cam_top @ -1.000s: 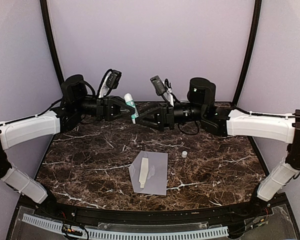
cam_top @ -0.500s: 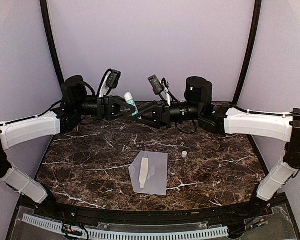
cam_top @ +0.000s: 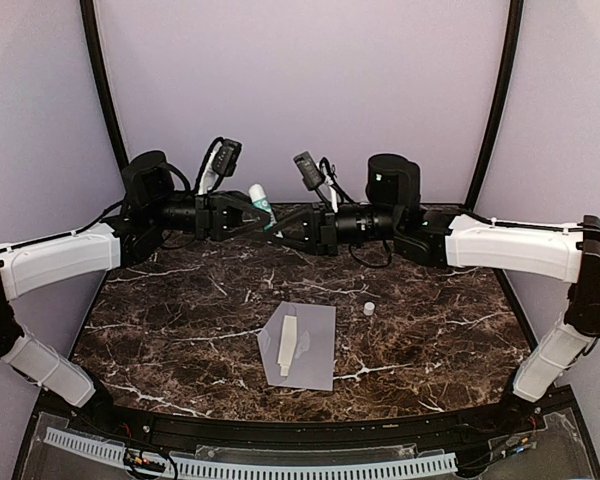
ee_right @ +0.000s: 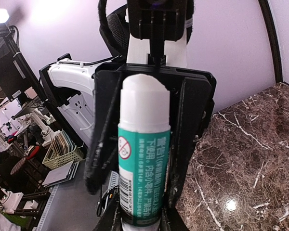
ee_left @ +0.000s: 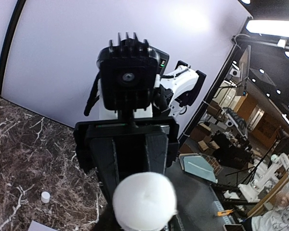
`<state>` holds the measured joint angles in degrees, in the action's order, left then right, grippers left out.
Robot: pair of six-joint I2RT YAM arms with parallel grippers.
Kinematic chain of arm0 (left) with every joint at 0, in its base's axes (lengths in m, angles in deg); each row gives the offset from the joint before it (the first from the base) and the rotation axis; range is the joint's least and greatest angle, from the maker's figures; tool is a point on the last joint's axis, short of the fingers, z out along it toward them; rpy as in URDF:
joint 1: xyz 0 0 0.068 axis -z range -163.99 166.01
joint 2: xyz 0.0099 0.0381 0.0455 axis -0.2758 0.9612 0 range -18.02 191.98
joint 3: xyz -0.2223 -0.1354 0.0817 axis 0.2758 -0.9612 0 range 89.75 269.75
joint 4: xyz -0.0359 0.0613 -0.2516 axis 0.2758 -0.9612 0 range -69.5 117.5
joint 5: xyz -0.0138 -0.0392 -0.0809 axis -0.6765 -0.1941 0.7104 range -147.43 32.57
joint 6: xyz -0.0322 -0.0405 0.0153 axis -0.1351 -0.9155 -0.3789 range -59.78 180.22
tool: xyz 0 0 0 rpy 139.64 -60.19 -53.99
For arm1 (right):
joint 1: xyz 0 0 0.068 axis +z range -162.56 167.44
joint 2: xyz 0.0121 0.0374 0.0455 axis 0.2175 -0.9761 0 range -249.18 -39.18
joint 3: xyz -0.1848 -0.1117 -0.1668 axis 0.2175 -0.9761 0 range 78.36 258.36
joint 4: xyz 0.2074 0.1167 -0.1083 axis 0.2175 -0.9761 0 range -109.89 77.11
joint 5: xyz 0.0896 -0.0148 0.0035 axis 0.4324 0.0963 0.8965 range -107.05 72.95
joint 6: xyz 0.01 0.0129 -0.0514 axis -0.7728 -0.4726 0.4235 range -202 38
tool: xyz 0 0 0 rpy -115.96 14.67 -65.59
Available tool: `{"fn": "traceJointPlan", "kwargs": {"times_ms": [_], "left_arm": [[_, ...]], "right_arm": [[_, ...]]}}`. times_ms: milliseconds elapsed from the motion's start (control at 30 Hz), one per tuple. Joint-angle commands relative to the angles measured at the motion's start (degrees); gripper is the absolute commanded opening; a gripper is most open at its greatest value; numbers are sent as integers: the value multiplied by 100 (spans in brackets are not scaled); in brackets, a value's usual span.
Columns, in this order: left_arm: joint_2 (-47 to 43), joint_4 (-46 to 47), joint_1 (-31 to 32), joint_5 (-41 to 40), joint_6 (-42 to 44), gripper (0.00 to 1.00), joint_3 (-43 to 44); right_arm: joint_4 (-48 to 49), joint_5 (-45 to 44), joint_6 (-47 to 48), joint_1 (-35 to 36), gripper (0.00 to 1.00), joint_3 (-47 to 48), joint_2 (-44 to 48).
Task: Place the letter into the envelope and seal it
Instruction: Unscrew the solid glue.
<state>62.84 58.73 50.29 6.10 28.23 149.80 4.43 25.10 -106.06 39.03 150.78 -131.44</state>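
Sealing step: glue stick [cam_top: 265, 212] midair at 12 o'clock. Right gripper [cam_top: 280, 233] clamped on lower end, left gripper [cam_top: 258, 216] hold unclear. Envelope [cam_top: 315, 355] flat toward 6 o'clock. Next you regrip stick with left gripper.

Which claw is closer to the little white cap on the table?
Right, slightly. The right claw hovers beyond and left of the cap; the left claw sits farther left, across the glue stick.

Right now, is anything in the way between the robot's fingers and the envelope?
Nothing on the table blocks the envelope. But the left fingers and right fingers are up at the back, both on a glue stick.
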Motion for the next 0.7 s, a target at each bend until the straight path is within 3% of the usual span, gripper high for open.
{"fn": "traceJointPlan", "kwargs": {"times_ms": [0, 100, 200, 367, 467, 667], "left_arm": [[-148, 80, -5, 12, -105, 47, 49], [-157, 161, -93, -111, -242, 59, 31], [-166, 291, -184, -178, -394, 61, -8], [-151, 345, -236, -268, -466, 52, -52], [-130, 365, -248, -284, -482, 41, -67], [-39, 423, -248, -136, -562, 42, -36]], "right_arm": [[-80, -135, 196, 17, 16, 123, 90], [-212, -117, 229, 17, 16, 125, 99], [-313, -109, 252, 20, 15, 117, 96], [-400, -131, 291, 26, 15, 121, 70], [-434, -158, 325, 26, 15, 131, 67], [-483, -213, 391, 26, 15, 174, 69]]}}
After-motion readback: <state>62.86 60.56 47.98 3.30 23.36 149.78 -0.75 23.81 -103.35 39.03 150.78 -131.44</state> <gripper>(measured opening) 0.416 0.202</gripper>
